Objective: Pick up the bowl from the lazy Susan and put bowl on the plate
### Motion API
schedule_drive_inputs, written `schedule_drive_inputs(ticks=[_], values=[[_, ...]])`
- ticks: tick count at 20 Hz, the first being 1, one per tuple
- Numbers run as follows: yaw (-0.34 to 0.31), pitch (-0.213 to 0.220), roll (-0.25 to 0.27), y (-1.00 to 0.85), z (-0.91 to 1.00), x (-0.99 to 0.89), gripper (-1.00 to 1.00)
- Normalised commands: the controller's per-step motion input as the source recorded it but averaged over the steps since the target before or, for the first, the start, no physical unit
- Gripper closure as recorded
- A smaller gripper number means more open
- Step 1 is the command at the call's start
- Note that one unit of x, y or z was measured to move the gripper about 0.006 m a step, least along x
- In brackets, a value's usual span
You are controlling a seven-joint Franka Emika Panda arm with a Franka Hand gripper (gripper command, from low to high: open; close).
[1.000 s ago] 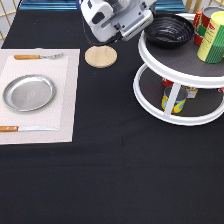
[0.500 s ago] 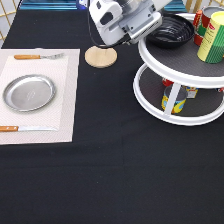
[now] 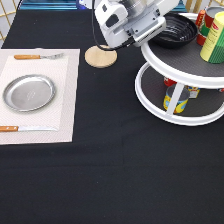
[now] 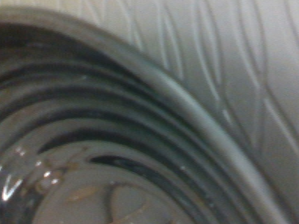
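The arm reaches in from the exterior view's top, and its tool (image 3: 159,31) sits right at the near edge of the bowl (image 3: 177,31). The arm's white body covers the fingers, so I cannot tell whether the tool is open or closed.

The bowl, glossy and black, rests on the upper shelf of the lazy Susan (image 3: 165,62), at the exterior view's top right. In the wrist view the bowl (image 4: 93,150) fills most of the frame from very close, its ridged inside curving past a patch of the grey patterned shelf (image 4: 258,65).

A yellow-green can (image 3: 216,37) stands on the same upper shelf, toward the exterior view's right of the bowl. Another can (image 3: 176,97) stands on the lower shelf.

Well apart, at the exterior view's left, the plate (image 3: 29,92) lies bare on a pale placemat (image 3: 67,100), with a fork (image 3: 37,56) above it and a knife (image 3: 25,129) below. A wooden coaster (image 3: 100,56) lies on the black table (image 3: 110,175) between the placemat and the lazy Susan.
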Motion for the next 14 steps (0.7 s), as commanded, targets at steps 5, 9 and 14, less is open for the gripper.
schedule_drive_inputs(ticks=[5,9,14], values=[[-0.042,-0.127,-0.124,0.11,0.34,0.0,1.0],[-0.037,-0.122,-0.108,0.05,0.22,-0.03,1.0],[-0.055,-0.097,-0.071,-0.23,0.47,0.07,1.0]])
